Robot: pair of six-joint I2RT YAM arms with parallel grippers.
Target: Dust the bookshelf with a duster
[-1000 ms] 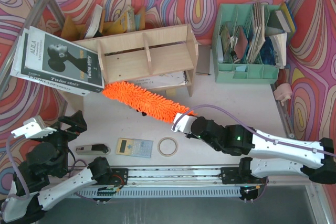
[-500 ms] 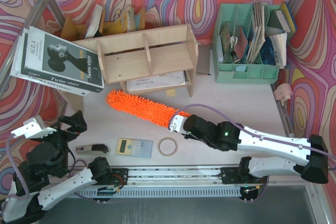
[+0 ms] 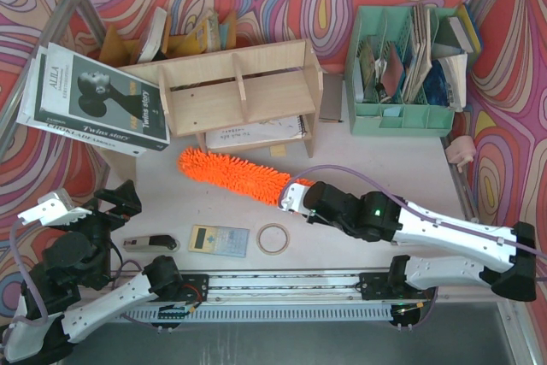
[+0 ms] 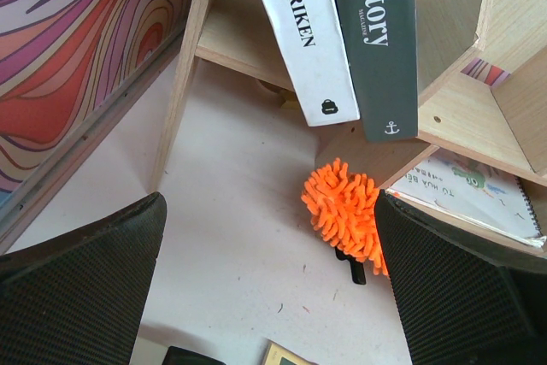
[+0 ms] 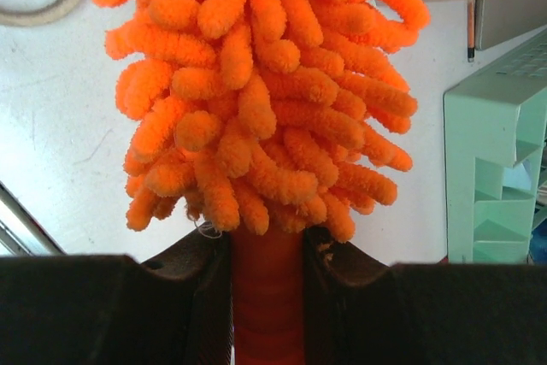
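Duster (image 3: 231, 175): drawn back from bookshelf (image 3: 235, 83), now slanted over tabletop (image 3: 367, 156) just in front. Right fingers (image 5: 102, 305) clamp slim handle (image 5: 267, 297) below fluffy head; left fingers (image 4: 77, 288) wide, idle. Likely light; head soft, handle smooth, possibly slippery. Best gripped at handle.

I count one bookshelf (image 3: 235, 91) and one duster (image 3: 231, 175). There are two grippers: the left gripper (image 4: 269, 288) and the right gripper (image 5: 267, 288). On the near table I see one calculator (image 3: 219, 239), one tape ring (image 3: 273, 238) and one small dark tool (image 3: 151, 244). Two big books (image 3: 102, 96) sit at the shelf's left end and one notebook (image 3: 256, 132) under it. Far right is one green organiser (image 3: 402, 119); its books I can't count
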